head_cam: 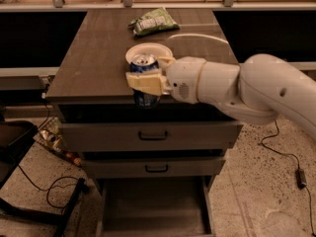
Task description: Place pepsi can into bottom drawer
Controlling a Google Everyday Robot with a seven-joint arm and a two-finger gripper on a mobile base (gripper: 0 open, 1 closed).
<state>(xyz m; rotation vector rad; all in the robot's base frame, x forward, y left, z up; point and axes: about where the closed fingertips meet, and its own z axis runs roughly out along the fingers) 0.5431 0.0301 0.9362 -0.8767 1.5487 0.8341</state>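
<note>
My gripper (146,79) is shut on the pepsi can (145,98), a dark blue can with a silver top, and holds it upright in the air at the front edge of the cabinet top. Its cream fingers (144,82) wrap the can's middle. The white arm reaches in from the right. The bottom drawer (154,205) is pulled open far below the can, showing a plain grey floor.
A white bowl (148,51) sits on the wooden cabinet top (84,63) just behind the can. A green snack bag (153,20) lies at the back. Two upper drawers with dark handles (152,135) are closed. Cables and a dark chair base lie at left.
</note>
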